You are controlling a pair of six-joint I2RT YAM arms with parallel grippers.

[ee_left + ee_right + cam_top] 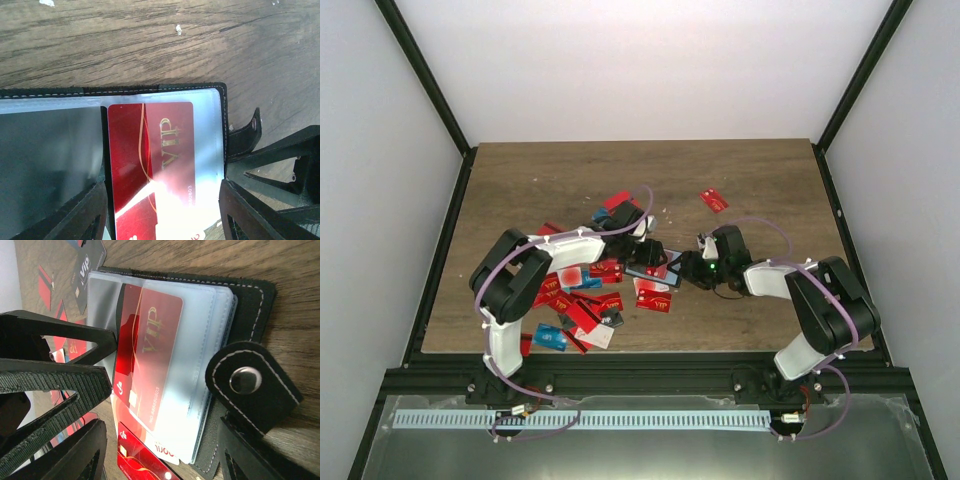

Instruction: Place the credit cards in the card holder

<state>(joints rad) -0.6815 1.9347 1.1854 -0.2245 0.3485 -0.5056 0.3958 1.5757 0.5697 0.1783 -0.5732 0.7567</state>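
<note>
So far, one red card (150,160) sits pocketed in the open card holder (250,295). The left fingers (80,215) and right fingers (260,455) are spread open, gripping nothing. Many credit cards (655,302) wait near the surface's (770,180) near-left corner.

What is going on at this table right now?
Two robot arms are working on an open black card holder on a wooden table. A red VIP card sits in one of its clear sleeves. The left tool is open, its fingers either side of that card. The right tool straddles the holder; it is open and grips nothing. Many more red and blue cards lie loose near the left arm.
</note>
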